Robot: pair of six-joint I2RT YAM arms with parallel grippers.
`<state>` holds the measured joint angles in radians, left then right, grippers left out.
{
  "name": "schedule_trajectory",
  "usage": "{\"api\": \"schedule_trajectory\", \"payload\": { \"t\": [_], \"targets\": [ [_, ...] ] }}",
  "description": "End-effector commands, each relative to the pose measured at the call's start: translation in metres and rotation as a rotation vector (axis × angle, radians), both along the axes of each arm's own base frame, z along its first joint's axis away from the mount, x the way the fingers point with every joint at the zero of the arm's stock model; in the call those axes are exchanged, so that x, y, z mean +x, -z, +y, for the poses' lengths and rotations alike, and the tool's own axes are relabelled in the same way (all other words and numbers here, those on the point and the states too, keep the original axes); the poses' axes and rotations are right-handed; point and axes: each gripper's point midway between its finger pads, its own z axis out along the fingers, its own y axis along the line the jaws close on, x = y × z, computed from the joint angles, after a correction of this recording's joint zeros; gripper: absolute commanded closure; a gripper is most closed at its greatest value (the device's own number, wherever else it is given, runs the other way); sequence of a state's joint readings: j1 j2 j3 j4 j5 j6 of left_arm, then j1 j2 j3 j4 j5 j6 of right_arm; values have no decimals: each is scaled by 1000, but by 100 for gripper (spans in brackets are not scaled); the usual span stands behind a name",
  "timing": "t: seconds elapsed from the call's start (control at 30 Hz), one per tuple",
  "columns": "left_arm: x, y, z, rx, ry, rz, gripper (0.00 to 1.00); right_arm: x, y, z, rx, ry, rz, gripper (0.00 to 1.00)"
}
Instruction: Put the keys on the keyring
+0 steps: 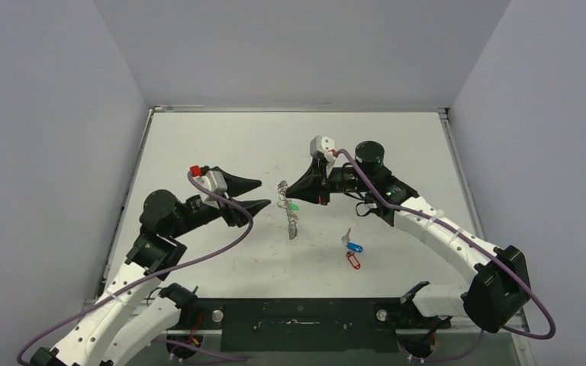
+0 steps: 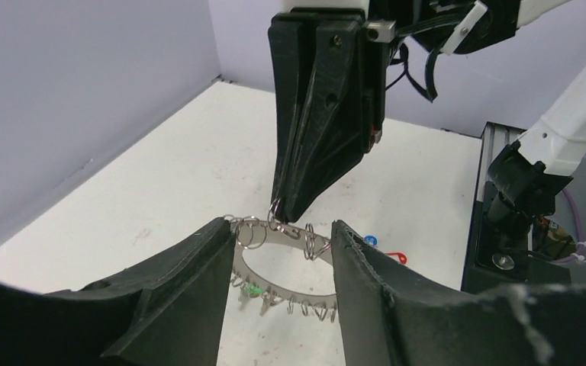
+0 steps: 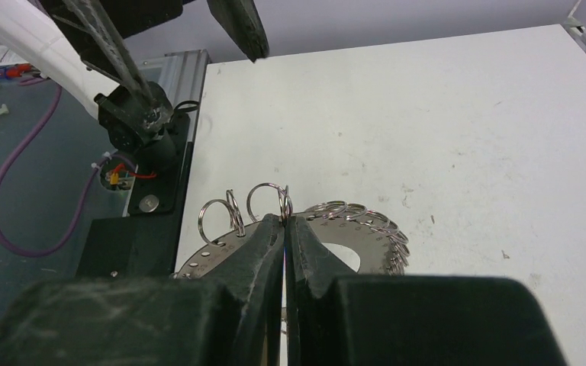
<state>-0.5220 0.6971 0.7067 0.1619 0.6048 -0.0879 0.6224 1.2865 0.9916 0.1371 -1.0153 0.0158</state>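
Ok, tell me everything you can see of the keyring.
The keyring is a flat grey metal ring with a wide central hole, edged all round with small wire loops; a green tag hangs from it. Held on edge mid-table, it is pinched at its upper rim by the shut right gripper. Fingers of the open left gripper point at it from the left, still short of it.

The white, scuffed tabletop (image 1: pixel 412 152) carries the blue-tagged key (image 1: pixel 355 246) and the red-tagged key (image 1: pixel 352 261), lying just beside each other right of centre, toward the near edge.
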Motion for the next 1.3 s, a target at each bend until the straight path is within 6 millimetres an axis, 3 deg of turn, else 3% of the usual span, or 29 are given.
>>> {"api": "schedule_trajectory", "payload": {
  "t": [0.0,0.4,0.6,0.87,0.93,1.1,1.27],
  "targets": [
    [11,21,3,59,-57,81,54,-9,-41,-2,81,-33,-93,100],
    [16,24,-14,85,15,74,60,-13,-46,-2,91,-42,-87,100],
    [19,21,-25,56,57,55,73,-12,-44,-3,88,-39,-80,100],
    [20,18,-40,37,103,34,74,-11,-44,-2,91,-37,-78,100],
    [20,19,-42,37,108,33,79,-11,-44,-2,90,-37,-77,100],
    [22,25,-44,49,109,42,100,-11,-44,-2,90,-37,-74,100],
    [24,28,-41,68,86,48,100,-11,-42,-2,88,-34,-70,100]
  ]
}}
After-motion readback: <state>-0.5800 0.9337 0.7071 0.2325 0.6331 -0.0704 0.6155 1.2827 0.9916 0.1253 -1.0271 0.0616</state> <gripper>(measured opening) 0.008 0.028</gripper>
